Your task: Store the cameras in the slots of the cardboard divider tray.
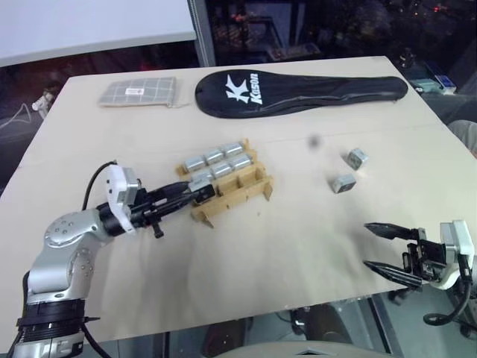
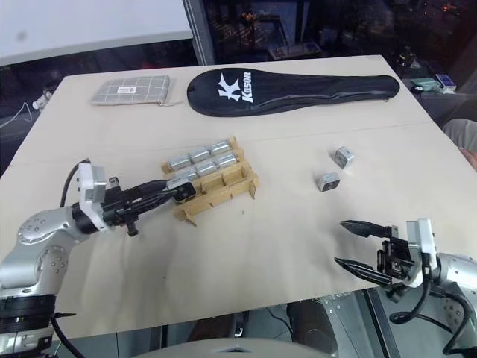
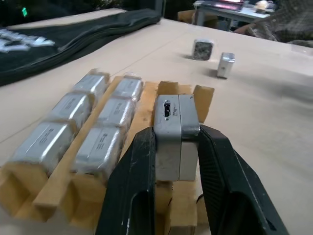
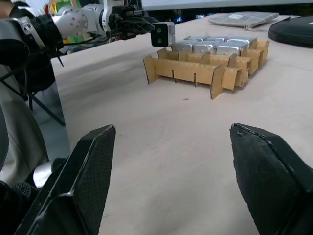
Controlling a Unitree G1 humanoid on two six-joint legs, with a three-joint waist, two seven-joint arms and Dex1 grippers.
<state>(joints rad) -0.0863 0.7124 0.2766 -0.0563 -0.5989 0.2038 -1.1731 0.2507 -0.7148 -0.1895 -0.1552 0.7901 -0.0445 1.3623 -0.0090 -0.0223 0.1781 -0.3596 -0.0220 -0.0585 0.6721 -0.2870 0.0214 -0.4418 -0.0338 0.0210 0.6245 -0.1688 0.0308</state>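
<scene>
Six cameras [image 1: 218, 161] are slotted in the cardboard divider tray [image 1: 242, 190]; a seventh [image 3: 175, 137] is clamped by the left fingers [image 3: 134, 186], two [image 1: 350, 169] are left on the desk [image 1: 298, 246]; the right fingers [image 4: 266, 183] are spread, empty.

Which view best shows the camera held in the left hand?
The left wrist view: the held camera sits close up between that hand's fingers, its port visible, above the tray. The eye views show it small at the tray's near corner. The right wrist view shows its black lens face from afar.
</scene>
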